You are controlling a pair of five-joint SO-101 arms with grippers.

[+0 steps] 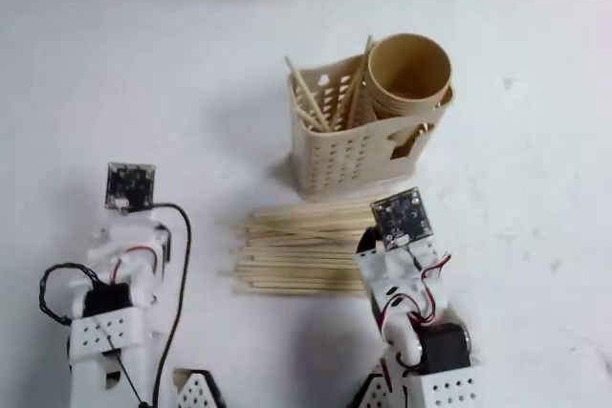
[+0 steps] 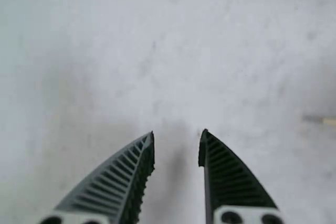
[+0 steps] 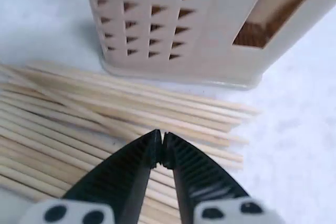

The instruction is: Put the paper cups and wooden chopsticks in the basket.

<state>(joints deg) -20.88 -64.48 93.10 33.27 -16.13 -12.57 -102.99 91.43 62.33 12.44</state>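
Tabletop (image 1: 115,74), white, carried a perforated cream basket (image 1: 349,155) standing upright, with a pile of wooden chopsticks (image 1: 296,250) lying flat just in front of it. Stacked paper cups (image 1: 409,69) sat in one compartment, and a few sticks (image 1: 308,102) leaned in the other. Over the pile, the right gripper (image 3: 160,139) had its jaws nearly together, gripping nothing visible. The left gripper (image 2: 176,140) stood partly open and empty, well apart from the pile.

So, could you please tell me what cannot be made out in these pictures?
- How many paper cups sit in the basket: in the high view, the top cup hides those nested below.
- Whether the right gripper pinches anything: in the right wrist view, the gripper itself covers the chopsticks beneath.
- What the pale tip is: in the left wrist view it is blurred and cut off by the edge.
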